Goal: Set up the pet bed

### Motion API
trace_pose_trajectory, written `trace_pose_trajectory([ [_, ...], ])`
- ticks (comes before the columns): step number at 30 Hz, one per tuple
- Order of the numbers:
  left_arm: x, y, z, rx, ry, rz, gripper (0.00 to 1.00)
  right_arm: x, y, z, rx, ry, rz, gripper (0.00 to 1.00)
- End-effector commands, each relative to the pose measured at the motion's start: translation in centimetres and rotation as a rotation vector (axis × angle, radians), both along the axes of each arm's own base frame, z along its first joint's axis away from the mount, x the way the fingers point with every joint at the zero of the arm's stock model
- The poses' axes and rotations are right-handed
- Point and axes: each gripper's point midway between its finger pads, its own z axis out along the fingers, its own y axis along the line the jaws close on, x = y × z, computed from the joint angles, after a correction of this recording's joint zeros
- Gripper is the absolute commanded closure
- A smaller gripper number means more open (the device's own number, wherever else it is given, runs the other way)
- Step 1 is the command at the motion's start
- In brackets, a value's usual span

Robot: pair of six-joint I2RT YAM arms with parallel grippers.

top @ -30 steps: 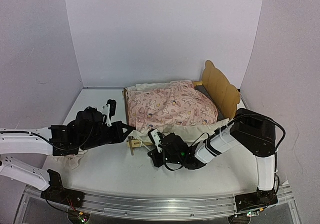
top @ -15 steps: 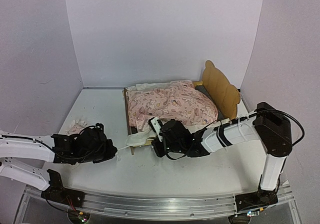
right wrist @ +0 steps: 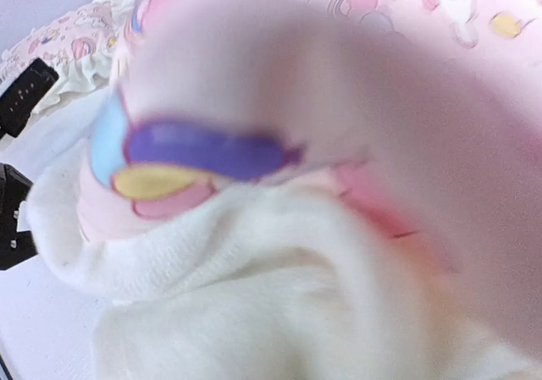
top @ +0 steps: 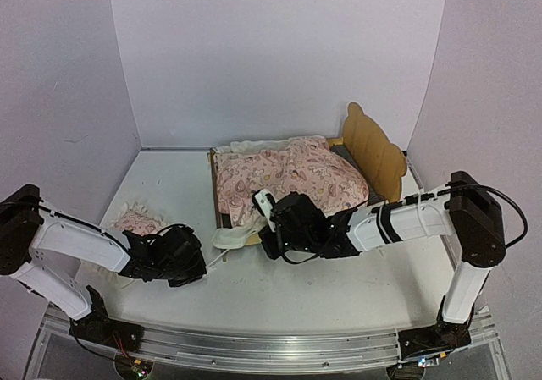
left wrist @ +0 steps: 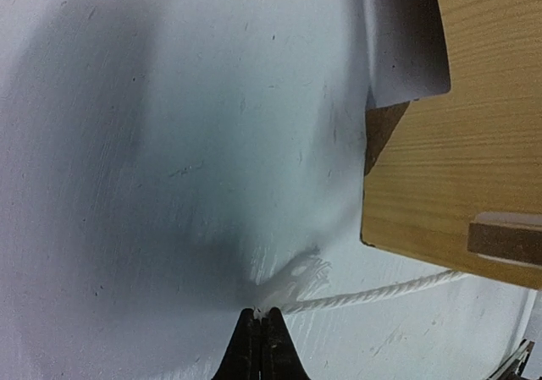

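White table (top: pixel 169 177): pet bed (top: pixel 373 147) under pink blanket (top: pixel 288 177), right tool (top: pixel 262 215) closed on it.

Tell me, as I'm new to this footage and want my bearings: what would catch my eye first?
The pink patterned blanket heaped over the plywood pet bed at back centre stands out most. The right gripper seems to pinch its white ruffled near edge. The left gripper has its jaws shut on a frayed white cord running toward the bed.
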Motion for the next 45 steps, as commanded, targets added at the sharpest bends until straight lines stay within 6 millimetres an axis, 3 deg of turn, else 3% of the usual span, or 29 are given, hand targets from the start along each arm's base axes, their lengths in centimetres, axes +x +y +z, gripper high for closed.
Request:
trace_pose_trajectory([
  [1,-0.5,1.4,-2.0,0.01,0.036,0.037,1.0,3.7,-1.9,7.6,0.092,-0.156,-0.122,1.0],
  [8,-0.7,1.2,-2.9,0.029,0.057,0.012,1.0,3.4,-2.8,7.2,0.103,-0.125,-0.119,1.0],
  [12,-1.0,0.2,-2.5,0.012,0.063,-0.055,1.0,0.6,-1.9,5.8,0.098,0.003,0.013,0.96],
  [14,-1.4,-0.5,-1.7,0.001,0.08,-0.102,0.79,-1.5,-3.4,4.3,0.071,0.084,0.047,0.79],
  [16,-1.8,-1.1,0.1,-0.038,0.077,-0.14,0.6,-3.6,-5.6,4.3,0.064,0.117,0.065,0.63],
  [19,-2.1,-1.4,3.3,-0.084,0.043,-0.183,0.46,-5.1,-9.1,4.2,0.016,0.125,0.063,0.44],
  [22,-2.2,-1.2,6.4,-0.107,0.006,-0.206,0.38,-3.9,-12.8,4.3,-0.006,0.116,-0.006,0.38],
  [25,-2.0,-1.1,9.8,-0.13,-0.069,-0.245,0.33,-1.5,-15.5,5.1,0.032,0.116,-0.112,0.3],
  [29,-0.4,-4.2,15.1,-0.161,-0.269,-0.417,0.23,1.4,-17.3,6.4,0.086,0.076,-0.261,0.14],
  [32,1.9,-5.9,16.0,-0.047,-0.363,-0.497,0.22,3.4,-18.9,5.2,0.051,0.113,-0.389,0.1],
  [36,4.1,-7.2,15.6,0.041,-0.39,-0.543,0.22,4.2,-21.4,4.3,-0.046,0.097,-0.497,0.1],
  [38,4.3,-8.2,15.0,0.066,-0.378,-0.592,0.22,4.0,-20.8,3.8,-0.068,0.131,-0.463,0.1],
  [41,4.4,-8.4,13.6,0.104,-0.348,-0.622,0.24,2.8,-17.9,3.0,-0.013,0.222,-0.328,0.17],
  [45,4.8,-8.7,12.9,0.129,-0.341,-0.635,0.31,1.7,-15.5,3.3,0.022,0.22,-0.254,0.19],
])
